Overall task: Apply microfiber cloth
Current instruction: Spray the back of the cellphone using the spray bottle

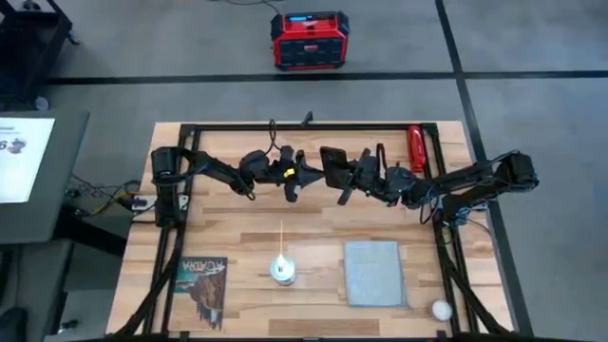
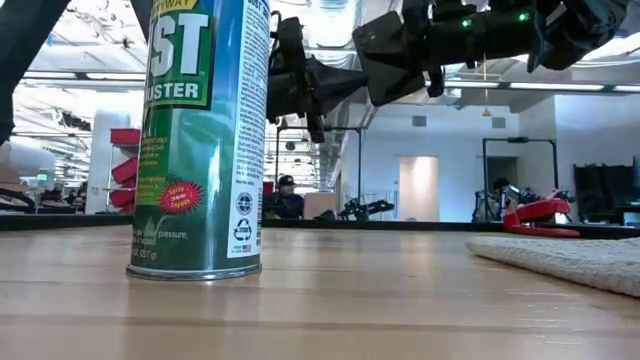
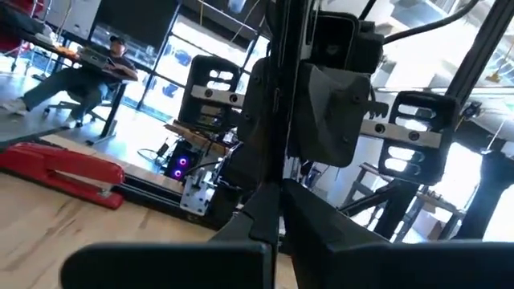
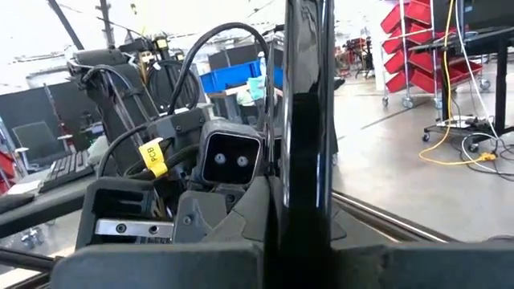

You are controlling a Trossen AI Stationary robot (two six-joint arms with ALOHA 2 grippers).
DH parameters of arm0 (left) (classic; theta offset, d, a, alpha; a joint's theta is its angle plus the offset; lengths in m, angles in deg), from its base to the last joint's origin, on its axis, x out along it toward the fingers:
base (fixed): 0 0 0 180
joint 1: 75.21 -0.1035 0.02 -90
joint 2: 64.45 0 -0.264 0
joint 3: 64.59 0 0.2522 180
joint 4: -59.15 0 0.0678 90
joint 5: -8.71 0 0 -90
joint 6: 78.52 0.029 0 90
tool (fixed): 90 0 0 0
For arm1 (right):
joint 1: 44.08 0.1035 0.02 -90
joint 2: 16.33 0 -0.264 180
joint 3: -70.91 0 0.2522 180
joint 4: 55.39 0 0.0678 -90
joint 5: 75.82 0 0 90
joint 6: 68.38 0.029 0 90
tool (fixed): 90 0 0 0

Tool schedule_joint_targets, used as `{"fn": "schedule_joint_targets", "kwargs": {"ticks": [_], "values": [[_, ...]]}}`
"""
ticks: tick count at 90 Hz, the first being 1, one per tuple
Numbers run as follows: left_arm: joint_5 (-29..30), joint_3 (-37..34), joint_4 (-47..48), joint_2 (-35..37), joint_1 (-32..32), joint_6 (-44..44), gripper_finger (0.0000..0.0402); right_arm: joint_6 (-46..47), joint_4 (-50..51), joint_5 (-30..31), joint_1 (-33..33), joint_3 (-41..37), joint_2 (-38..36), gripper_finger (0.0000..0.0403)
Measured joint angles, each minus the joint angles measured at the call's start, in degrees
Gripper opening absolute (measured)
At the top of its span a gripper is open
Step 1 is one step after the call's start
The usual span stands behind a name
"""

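The cloth [image 1: 373, 274] lies flat on the worktop [image 1: 313, 218] near its front edge, right of the spray can [image 1: 282, 270]. Both arms are raised over the worktop's middle. The right claw [image 1: 344, 171] is clamped on a black phone [image 1: 334, 164]; whether the left claw [image 1: 294, 177] is apart or together, I cannot tell

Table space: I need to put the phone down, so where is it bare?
Bare wood lies between the spray can and the cloth, and between the booklet and the can. The far half is crowded by both arms; a red stapler sits at the far right.
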Motion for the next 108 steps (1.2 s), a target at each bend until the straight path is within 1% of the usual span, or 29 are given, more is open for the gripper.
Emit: {"fn": "schedule_joint_targets", "kwargs": {"ticks": [17, 24, 35, 48, 56, 69, 75, 88, 99, 108], "values": [[2.82, 0.11, 1.34, 0.00, -0.21, -0.20, 0.0000, -1.21, 0.10, 1.02, 0.08, -0.04, 0.14, 0.0008], [2.48, -0.12, 1.01, 0.00, -0.70, -0.45, 0.0000, -2.48, -0.60, 1.63, 0.55, -0.04, 0.14, 0.0008], [-0.21, -1.23, 0.65, 0.13, -0.88, -0.92, 0.0000, -5.57, -2.49, 2.08, 0.81, -0.04, 0.13, 0.0008], [-0.52, -2.91, 1.70, 0.11, 1.56, -0.51, 0.0000, -8.75, -7.54, 2.24, 0.63, -0.04, -0.38, 0.0008], [-0.51, -2.93, 1.19, 0.11, 3.40, 0.98, 0.0000, -9.85, -8.32, 2.56, 0.52, -0.04, -0.37, 0.0008], [4.11, -1.96, 1.26, 0.11, 5.35, 3.91, 0.0000, -9.32, -9.05, 2.89, 0.26, -0.04, -0.36, 0.0008], [4.78, -0.89, 1.41, 0.11, 5.58, 4.83, 0.0000, -9.24, -10.60, 2.97, 0.26, -0.04, 0.01, 0.0008], [7.41, 1.59, 6.47, 0.11, 5.62, 7.56, 0.0000, -9.42, -12.05, 3.02, 0.82, 0.86, 0.12, 0.0008], [7.64, 3.33, 9.76, 0.11, 5.84, 9.06, 0.0000, -11.27, -11.79, 2.75, 1.63, 3.08, 0.12, 0.0008], [8.23, 3.95, 9.76, 0.09, 6.10, 10.38, 0.0000, -12.45, -11.77, 2.50, 2.35, 4.83, 0.12, 0.0008]]}}
